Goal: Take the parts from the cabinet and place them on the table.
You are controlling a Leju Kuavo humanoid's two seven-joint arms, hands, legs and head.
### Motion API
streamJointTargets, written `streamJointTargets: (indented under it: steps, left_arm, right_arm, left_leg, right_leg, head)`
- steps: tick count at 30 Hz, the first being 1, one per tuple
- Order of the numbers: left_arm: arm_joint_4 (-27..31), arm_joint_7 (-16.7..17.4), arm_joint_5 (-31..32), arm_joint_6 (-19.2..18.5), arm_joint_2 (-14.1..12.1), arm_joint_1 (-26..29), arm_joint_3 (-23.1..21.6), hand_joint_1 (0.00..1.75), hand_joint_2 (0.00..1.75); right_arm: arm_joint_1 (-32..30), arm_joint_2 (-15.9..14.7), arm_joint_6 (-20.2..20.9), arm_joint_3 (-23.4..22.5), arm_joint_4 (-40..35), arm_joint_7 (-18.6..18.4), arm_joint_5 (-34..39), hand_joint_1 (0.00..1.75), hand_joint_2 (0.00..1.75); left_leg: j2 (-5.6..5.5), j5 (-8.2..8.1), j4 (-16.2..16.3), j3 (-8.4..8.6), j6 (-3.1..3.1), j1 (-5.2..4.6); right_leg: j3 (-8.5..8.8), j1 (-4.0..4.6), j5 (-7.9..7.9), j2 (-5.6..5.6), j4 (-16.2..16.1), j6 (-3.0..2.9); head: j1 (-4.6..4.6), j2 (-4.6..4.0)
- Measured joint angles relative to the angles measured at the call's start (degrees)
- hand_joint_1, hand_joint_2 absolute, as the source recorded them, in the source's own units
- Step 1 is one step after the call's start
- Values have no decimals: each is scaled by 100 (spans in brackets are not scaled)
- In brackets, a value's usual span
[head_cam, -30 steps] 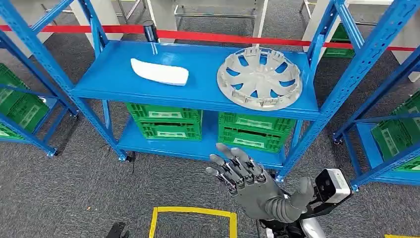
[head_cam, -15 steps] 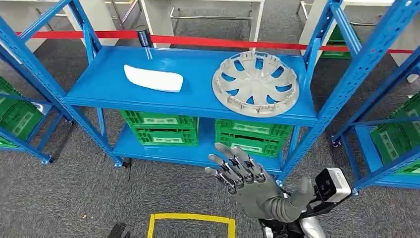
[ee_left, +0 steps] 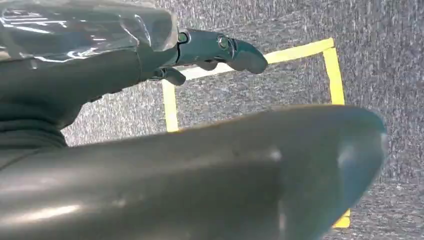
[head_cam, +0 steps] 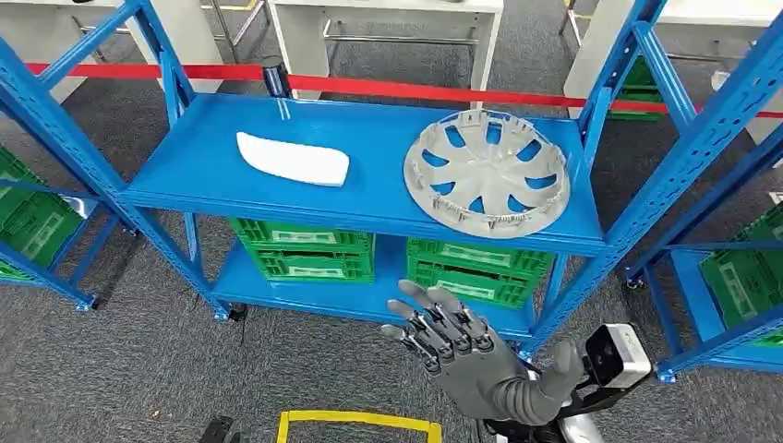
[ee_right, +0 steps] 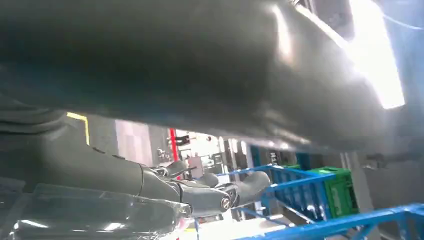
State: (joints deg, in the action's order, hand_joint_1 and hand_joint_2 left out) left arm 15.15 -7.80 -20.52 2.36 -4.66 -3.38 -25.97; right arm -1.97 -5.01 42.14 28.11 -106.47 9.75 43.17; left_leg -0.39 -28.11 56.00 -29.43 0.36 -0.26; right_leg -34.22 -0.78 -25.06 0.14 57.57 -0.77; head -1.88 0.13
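Right hand (head_cam: 462, 346), fingers spread and empty, raised below and in front of the blue rack (head_cam: 369, 198); hubcap (head_cam: 487, 173) flat on top shelf, right side, white part (head_cam: 293, 158) left; approach rim squarely, grip edge firmly.

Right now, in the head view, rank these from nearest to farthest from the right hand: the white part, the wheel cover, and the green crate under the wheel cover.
From the right hand:
1. Green crate, lower shelf, just beyond the fingertips.
2. Wheel cover, top shelf, right side.
3. White part, top shelf, left side.
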Motion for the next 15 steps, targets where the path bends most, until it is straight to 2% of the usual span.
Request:
streamJointTargets:
  steps: [1,2,3,4,5,6,7,8,9,10,12,13,14,15]
  left_arm:
    - [0,0,4,0,2,-2,0,0,0]
    - [0,0,4,-4,2,-12,0,0,0]
    - [2,0,9,-9,-2,-15,-2,0,0]
    - [2,-4,11,-11,7,-21,-2,0,0]
    - [2,-4,11,-11,0,-25,-2,0,0]
    - [2,-2,11,-11,-4,-23,-2,0,0]
    - [0,-2,11,-9,-2,-19,-2,0,0]
    - [0,-2,11,-11,0,-19,-2,0,0]
    - [0,-2,13,-11,0,-20,-2,0,0]
    - [0,-2,15,-15,0,-21,-2,0,0]
    - [0,-2,15,-17,-6,-23,-2,0,0]
    - [0,-2,15,-17,-15,-29,-2,0,0]
    - [0,-2,15,-20,-19,-40,-2,0,0]
    - [0,7,20,-20,-22,-51,-2,0,0]
  right_arm:
    - [-5,0,11,-2,-11,4,-11,0,0]
    - [-8,0,26,-2,-22,4,-20,0,0]
    - [-23,4,35,-2,-35,4,-28,0,0]
    - [-25,2,52,-4,-55,7,-37,0,0]
    - [-23,2,52,-7,-59,6,-41,0,0]
    - [-27,2,52,-9,-59,7,-50,0,0]
    - [-43,2,52,-9,-59,6,-57,0,0]
    - [-55,2,52,-9,-59,6,-57,0,0]
    - [-65,2,52,-11,-59,6,-57,0,0]
    - [-65,2,52,-15,-59,6,-57,0,0]
    - [-64,4,52,-17,-63,6,-59,0,0]
    - [-62,4,52,-22,-68,7,-59,0,0]
    - [-56,2,52,-28,-70,4,-57,0,0]
    - [-62,7,52,-35,-70,6,-57,0,0]
  left_leg:
    - [7,-11,-13,13,-27,16]
    - [10,-45,-3,24,-59,24]
    - [10,-88,81,-8,-90,45]
    - [11,-209,330,-120,-118,46]
    - [16,-437,831,-382,-158,63]
    - [17,-624,1337,-673,-188,81]
    - [19,-741,1794,-970,-213,98]
    - [20,-727,1959,-1120,-214,105]
    - [21,-530,1842,-1143,-212,106]
    - [22,-240,1482,-1021,-198,106]
    - [22,383,434,-582,-120,94]
    - [23,393,177,-442,-64,67]
    - [35,327,95,-414,-30,31]
    - [39,300,117,-429,-9,22]
  right_leg:
    - [1,19,-15,7,-1,-38]
    - [27,-13,-12,16,-19,-71]
    - [65,-51,-26,30,-31,-93]
    - [110,-58,-60,24,-30,-146]
    - [137,-54,-95,19,-33,-188]
    - [154,-47,-124,23,-32,-199]
    - [174,-40,-148,25,-30,-204]
    - [196,-39,-172,31,-30,-195]
    - [245,-39,-205,45,-29,-187]
    - [301,-39,-237,56,-30,-176]
    - [428,-31,-312,61,-40,-153]
    - [410,-34,-346,61,-48,-130]
    - [451,8,-370,70,-43,-90]
    - [440,-10,-385,65,-50,-61]
  head:
    - [0,0]
    - [0,0]
    - [2,0]
    - [-11,0]
    - [-4,0]
    - [-11,0]
    - [-9,0]
    - [-9,0]
    - [-11,0]
    - [-9,0]
    - [-9,0]
    - [0,0]
    - [-4,0]
    - [-11,0]
